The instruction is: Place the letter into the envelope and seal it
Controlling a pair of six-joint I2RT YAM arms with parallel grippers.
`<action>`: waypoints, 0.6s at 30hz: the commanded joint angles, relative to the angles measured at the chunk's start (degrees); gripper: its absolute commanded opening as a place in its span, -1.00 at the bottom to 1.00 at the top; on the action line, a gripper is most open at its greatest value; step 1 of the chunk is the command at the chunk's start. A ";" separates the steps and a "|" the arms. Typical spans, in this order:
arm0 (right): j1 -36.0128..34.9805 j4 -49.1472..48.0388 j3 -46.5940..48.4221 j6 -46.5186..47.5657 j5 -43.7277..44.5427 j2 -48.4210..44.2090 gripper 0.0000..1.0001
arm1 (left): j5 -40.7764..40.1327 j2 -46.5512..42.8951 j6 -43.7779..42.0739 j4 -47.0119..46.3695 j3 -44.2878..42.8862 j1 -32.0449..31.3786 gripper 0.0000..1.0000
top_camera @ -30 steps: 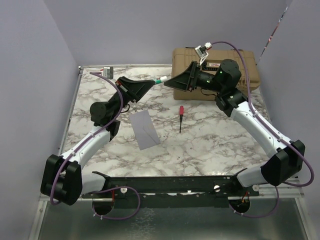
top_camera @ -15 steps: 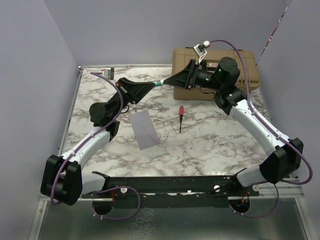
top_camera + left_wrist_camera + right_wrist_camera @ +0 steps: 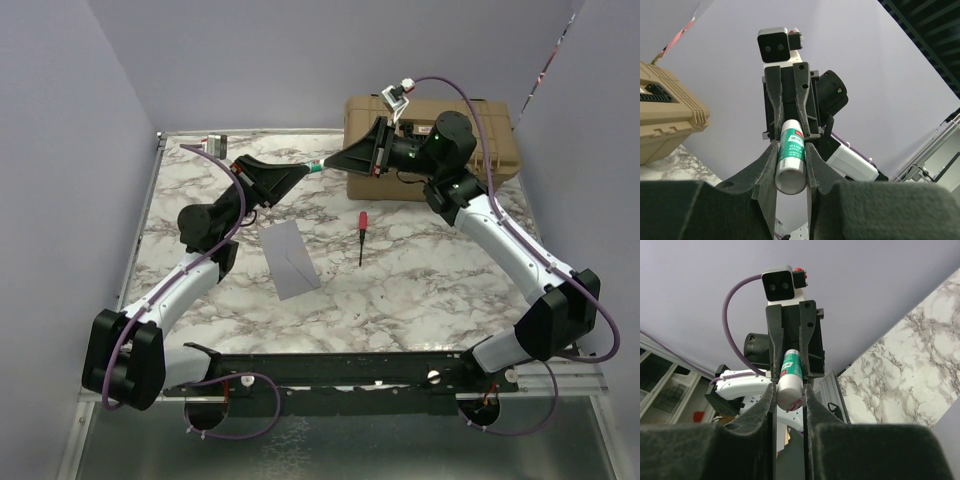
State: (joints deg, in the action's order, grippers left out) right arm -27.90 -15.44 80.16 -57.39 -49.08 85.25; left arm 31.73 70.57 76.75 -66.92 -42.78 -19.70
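The right gripper (image 3: 789, 390) grips the white end of a glue stick (image 3: 790, 376), its fingers drawn in narrow against both sides. The left gripper (image 3: 790, 150) clamps the other end less narrowly. Its camera lets us read the green label, which is too small to make out from overhead.

From above we see what neither wrist view gives: the two grippers tip to tip, with the stick bridging them in the air over the far part of the marble table (image 3: 420, 285).

The envelope (image 3: 290, 258) lies flat and grey on the marble in front of the left arm, well apart from both grippers. A red-handled screwdriver (image 3: 361, 235) lies to its right. A tan case (image 3: 500, 135) sits at the far right, partly hidden by the right arm. Lavender walls (image 3: 300, 60) close three sides.

We can find the letter in the view from above.
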 commanded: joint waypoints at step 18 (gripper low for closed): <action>-4.45 -10.56 0.26 -8.68 -7.01 4.65 -0.99 | 14.10 5.77 -1.93 -5.13 -5.35 -4.55 -1.00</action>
State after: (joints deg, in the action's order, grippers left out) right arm -27.75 -24.51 79.94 -63.55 -52.18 87.22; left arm 35.07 74.24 75.61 -72.16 -45.84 -19.51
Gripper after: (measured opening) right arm 0.092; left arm 0.245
